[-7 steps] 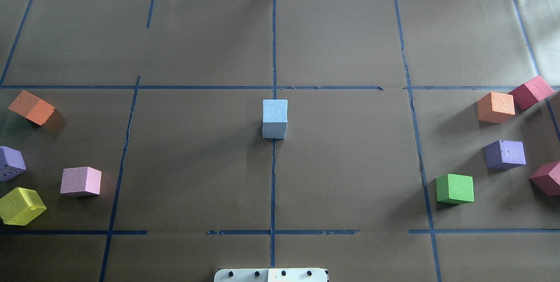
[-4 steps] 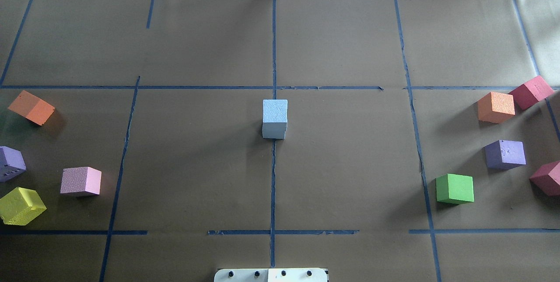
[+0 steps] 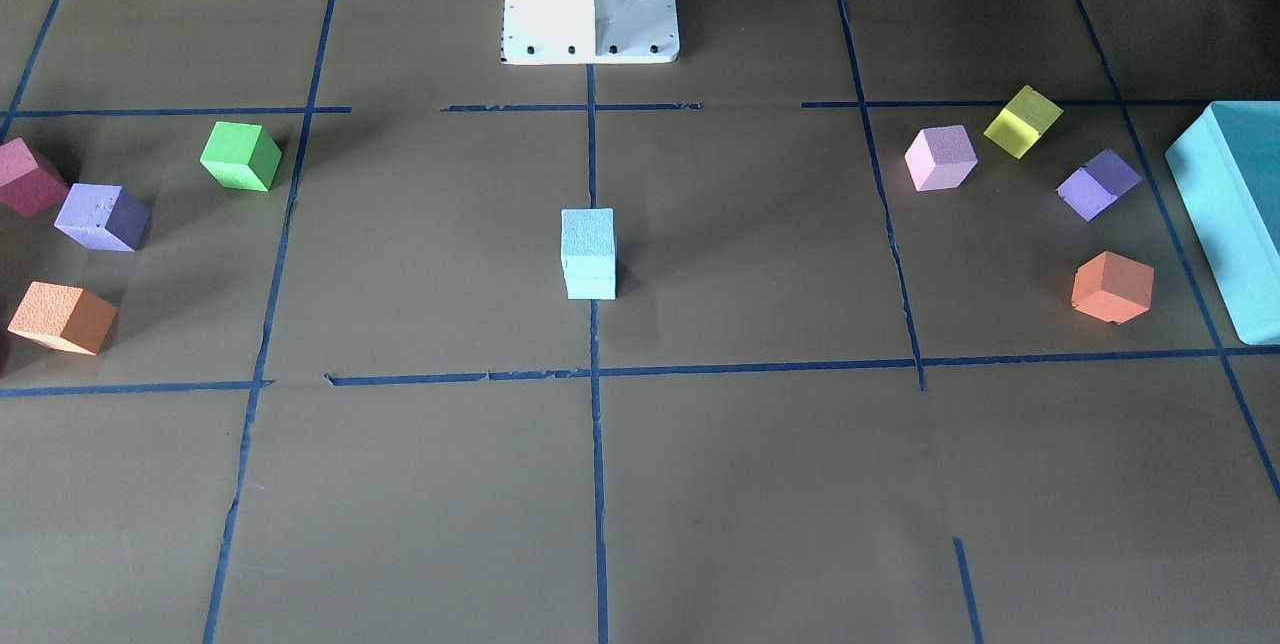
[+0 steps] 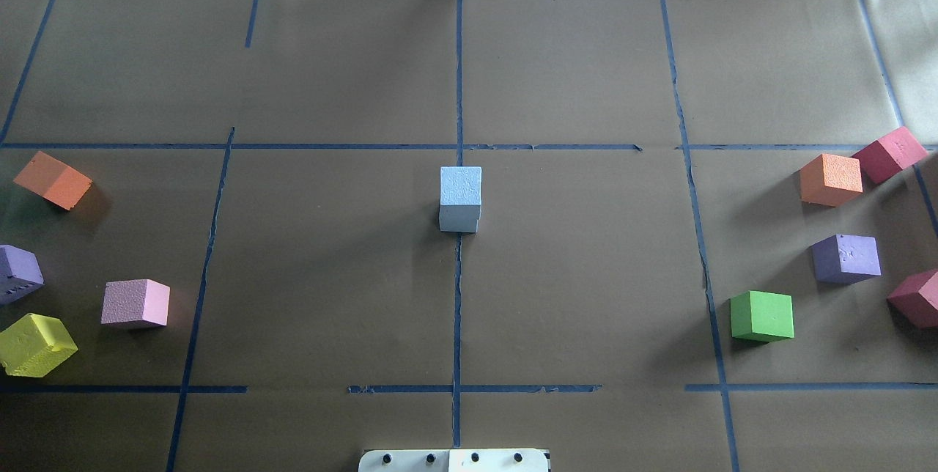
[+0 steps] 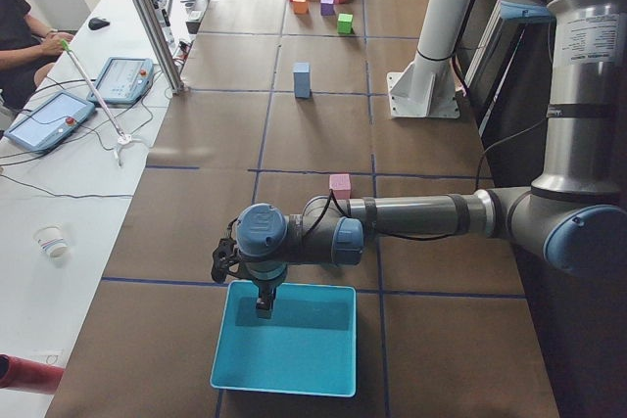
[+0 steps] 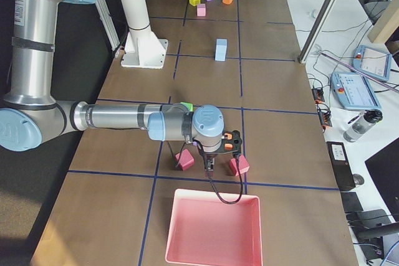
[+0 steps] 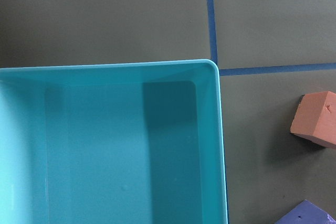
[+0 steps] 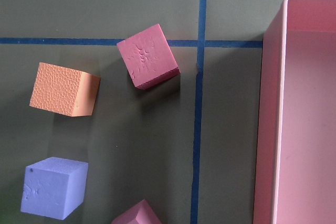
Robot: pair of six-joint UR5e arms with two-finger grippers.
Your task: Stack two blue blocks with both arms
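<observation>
Left hand [image 5: 263, 302] over turquoise box [image 5: 294, 349], right hand [image 6: 211, 165] near pink tray [image 6: 212, 235], can't tell if either's spread or pressed together; blue blocks [image 4: 460, 197] sit stacked mid surface [image 4: 330, 274].

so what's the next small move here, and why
Probably none on the stack: the upper blue block already sits roughly flush on the lower blue block at the centre of the table, with nothing touching them. The left pincer hangs over the turquoise bin and the right pincer by the pink bin, both far away. I would leave both parked.
</observation>
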